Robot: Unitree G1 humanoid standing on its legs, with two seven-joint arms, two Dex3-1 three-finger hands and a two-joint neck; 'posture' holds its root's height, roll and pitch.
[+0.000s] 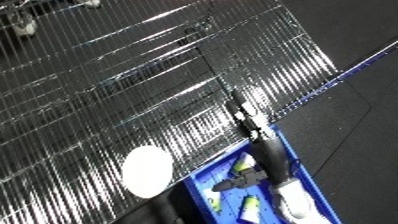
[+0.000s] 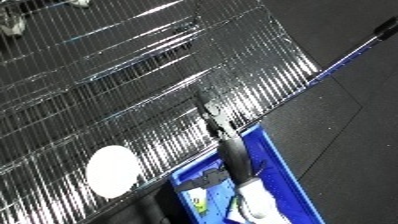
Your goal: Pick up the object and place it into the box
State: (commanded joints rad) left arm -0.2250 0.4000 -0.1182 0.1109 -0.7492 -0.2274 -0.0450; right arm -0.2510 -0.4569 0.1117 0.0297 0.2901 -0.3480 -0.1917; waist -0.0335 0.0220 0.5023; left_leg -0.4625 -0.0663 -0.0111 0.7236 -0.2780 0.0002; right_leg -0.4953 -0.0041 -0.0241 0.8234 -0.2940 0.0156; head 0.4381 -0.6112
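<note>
A big wire rack fills most of the view, tilted, catching the light. Below it sits one blue bin, and one arm reaches over its near wall. At its end the hand shows only as a dark shape over the rack, past the bin's far edge, so I cannot tell whether it is wide or holding anything. Pale and yellow-green things lie inside the bin (too muddled to count, or to say which is the task's object). One white disc sits on the rack beside the bin. My advice: let go low, well within the walls, then lift straight clear.
</note>
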